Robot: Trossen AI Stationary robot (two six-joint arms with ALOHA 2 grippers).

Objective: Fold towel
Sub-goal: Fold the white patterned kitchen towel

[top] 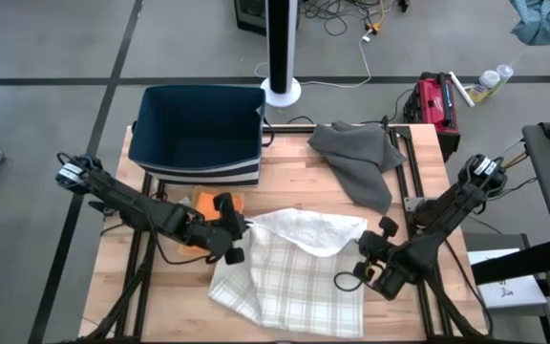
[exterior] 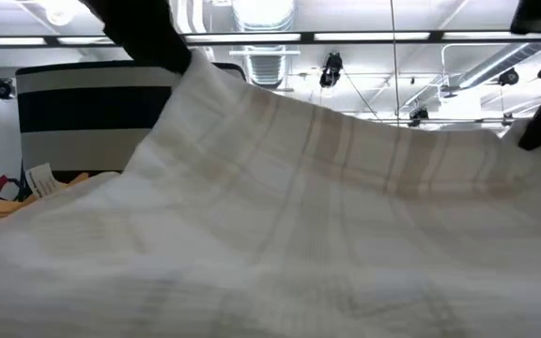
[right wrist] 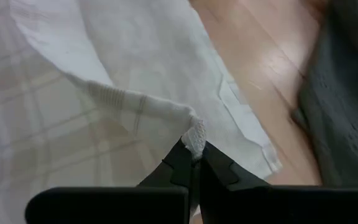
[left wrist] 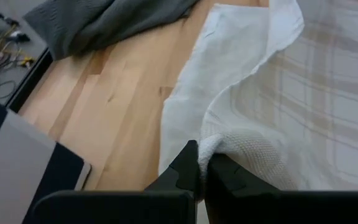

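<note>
As seen from directly above, the plaid towel lies on the wooden table in the lower centre of the frame, with its lower edge raised and turned over toward the upper part of the cloth. The left gripper sits at the towel's raised left corner and is clamped on the fabric; the right gripper sits at the raised right corner and is likewise clamped on the fabric. A dark blue bin stands in the upper left of the table, a grey cloth lies crumpled in the upper right, and an orange item shows just below the bin, beside the left arm. In the low view, the towel fills most of the frame as a lifted sheet, highest at the upper left, with the striped bin behind it at the left. In the left wrist view, the fingers are pinched on a bunched corner of the towel at lower centre; the grey cloth occupies the upper left. In the right wrist view, the fingers are pinched on a towel corner at lower centre, with the grey cloth at the right edge.
</note>
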